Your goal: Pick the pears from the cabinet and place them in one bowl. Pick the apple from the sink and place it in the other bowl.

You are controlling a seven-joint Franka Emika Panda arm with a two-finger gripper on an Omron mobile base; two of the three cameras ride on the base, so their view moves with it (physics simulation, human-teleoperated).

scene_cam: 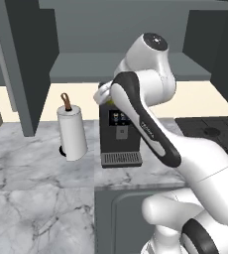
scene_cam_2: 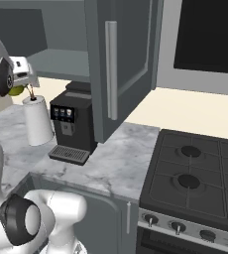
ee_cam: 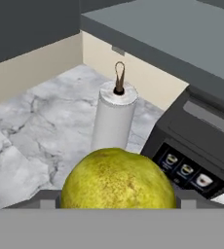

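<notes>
A yellow-green pear [ee_cam: 118, 179] sits close at the bottom of the hand view, between the finger tips of my gripper [ee_cam: 117, 200], which is shut on it. From the right base view the same pear [scene_cam_2: 16, 91] shows as a small green spot under the hand [scene_cam_2: 23, 74], held in the air above the counter. In the left base view the hand [scene_cam: 103, 94] is partly hidden behind my own forearm, just below the cabinet's grey shelf [scene_cam: 131, 67]. The cabinet door [scene_cam_2: 121, 64] stands open. Bowls, apple and sink are out of view.
A white paper towel roll [scene_cam: 72, 131] and a black coffee machine [scene_cam: 119, 134] stand on the marble counter [scene_cam: 36, 168] below the hand. A dark stove [scene_cam_2: 195, 183] lies to the right. The open cabinet door [scene_cam: 27, 64] hangs at the left.
</notes>
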